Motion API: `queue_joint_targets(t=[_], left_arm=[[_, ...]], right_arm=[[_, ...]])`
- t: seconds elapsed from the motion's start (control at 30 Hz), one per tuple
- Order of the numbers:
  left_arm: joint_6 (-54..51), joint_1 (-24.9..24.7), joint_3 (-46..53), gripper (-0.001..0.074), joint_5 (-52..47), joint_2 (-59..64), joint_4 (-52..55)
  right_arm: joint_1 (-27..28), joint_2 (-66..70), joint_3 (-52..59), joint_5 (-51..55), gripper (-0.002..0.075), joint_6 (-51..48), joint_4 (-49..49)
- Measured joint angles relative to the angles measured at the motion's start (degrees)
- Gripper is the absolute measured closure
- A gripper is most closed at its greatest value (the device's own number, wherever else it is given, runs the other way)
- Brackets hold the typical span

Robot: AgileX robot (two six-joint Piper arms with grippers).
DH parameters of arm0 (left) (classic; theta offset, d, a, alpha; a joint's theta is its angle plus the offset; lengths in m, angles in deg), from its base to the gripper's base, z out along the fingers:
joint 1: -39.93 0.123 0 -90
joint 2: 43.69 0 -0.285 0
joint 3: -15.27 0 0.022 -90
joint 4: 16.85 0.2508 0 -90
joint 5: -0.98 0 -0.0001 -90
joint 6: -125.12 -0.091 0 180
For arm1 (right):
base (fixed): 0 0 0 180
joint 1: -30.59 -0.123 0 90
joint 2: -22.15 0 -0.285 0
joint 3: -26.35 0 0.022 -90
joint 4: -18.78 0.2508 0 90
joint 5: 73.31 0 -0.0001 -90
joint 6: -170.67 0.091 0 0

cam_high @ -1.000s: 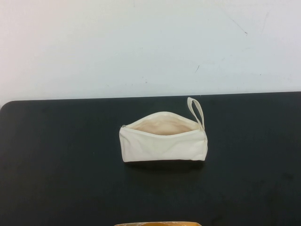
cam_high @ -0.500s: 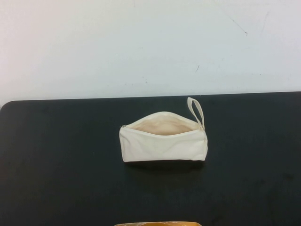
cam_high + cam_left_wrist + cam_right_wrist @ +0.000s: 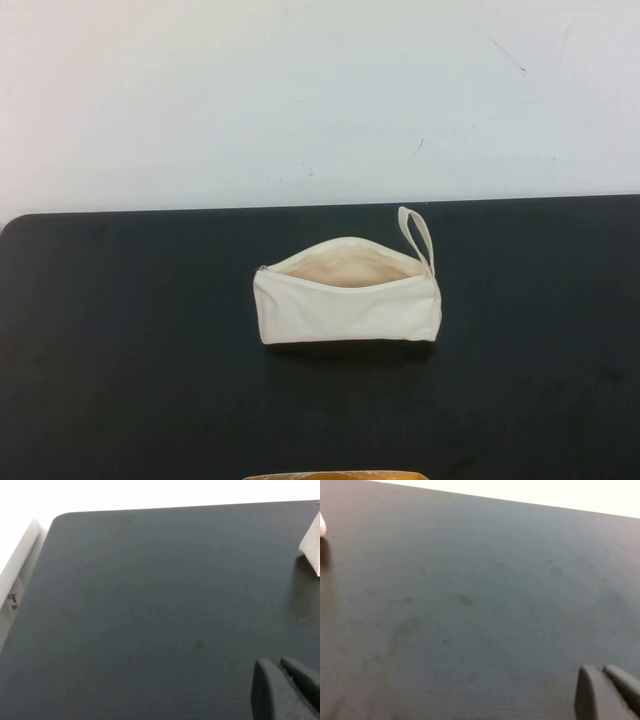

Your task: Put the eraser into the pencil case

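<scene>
Fingers first: left gripper (image 3: 286, 690) shows only as two dark fingertips lying side by side at the edge of the left wrist view, pressed together with no visible gap, holding nothing, hovering over bare black table (image 3: 150, 610) off to the left of the pouch; a white corner of the pencil case (image 3: 312, 547) just clips that view's border. Neither arm appears in the high view, so both sit back on the robot's side. Centre of the table: pencil case (image 3: 347, 298) lies long side across, zip open, mouth facing up and away, beige lining showing, wrist loop (image 3: 416, 237) at its right end. Eraser: not visible in any view. Nothing on the open tabletop, and the pouch interior is too shadowed to tell if it's already inside. A thin orange-tan edge (image 3: 335, 475) pokes in at the near bottom of the high view, can't identify it. Right side: right gripper (image 3: 609, 692) looks the same, two fingertips together, empty, over bare table well right of the pouch. Risks: with no eraser located, any reach is blind. If it turns up, it's tiny, so a slightly off pinch could flick it away. The pouch mouth is soft and only half gaping; a drop from too far out could land on the front wall and bounce off, and a fingertip catching the fabric could drag or fold the mouth shut.
</scene>
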Motion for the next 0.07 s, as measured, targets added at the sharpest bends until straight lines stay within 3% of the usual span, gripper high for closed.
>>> queue_joint_targets(t=[0.07], left_arm=[[0.0,0.0,0.0,0.0736,0.0,0.0,0.0]], right_arm=[[0.0,0.0,0.0,0.0,0.0727,0.0,0.0]])
